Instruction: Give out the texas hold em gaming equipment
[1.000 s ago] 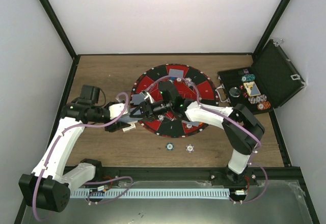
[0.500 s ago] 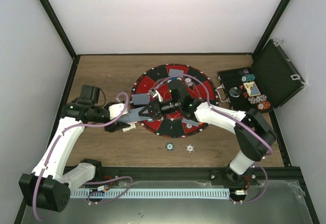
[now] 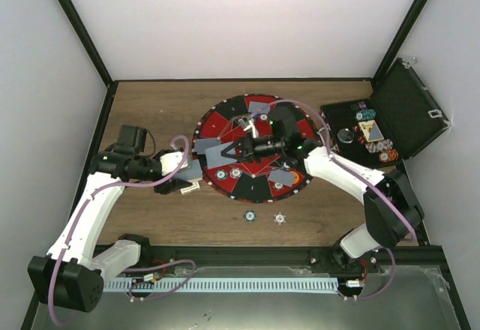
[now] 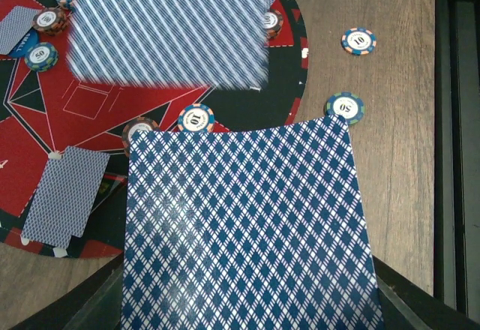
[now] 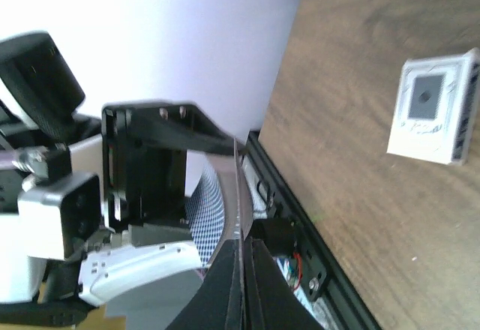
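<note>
My left gripper (image 3: 187,174) is shut on a deck of blue diamond-backed playing cards (image 4: 247,225) at the left edge of the round red-and-black mat (image 3: 259,187). My right gripper (image 3: 238,150) hovers over the mat's left half, shut on a single card (image 3: 218,153). That card shows edge-on (image 5: 241,195) in the right wrist view and blurred (image 4: 169,26) in the left wrist view. Dealt cards (image 3: 260,106) (image 3: 281,175) (image 4: 66,191) lie face down on the mat. Striped chips (image 4: 196,118) (image 4: 46,21) sit on the mat, and two more (image 3: 249,215) (image 3: 279,217) lie on the wood.
An open black case (image 3: 409,112) with chips and cards stands at the right edge. A small white box (image 5: 435,109) lies on the wood. White walls close in the back and both sides. A black rail (image 3: 247,253) runs along the near edge.
My right gripper has closed on a card at the deck and drawn it rightward over the mat, away from the left gripper. The left arm has stayed put.
</note>
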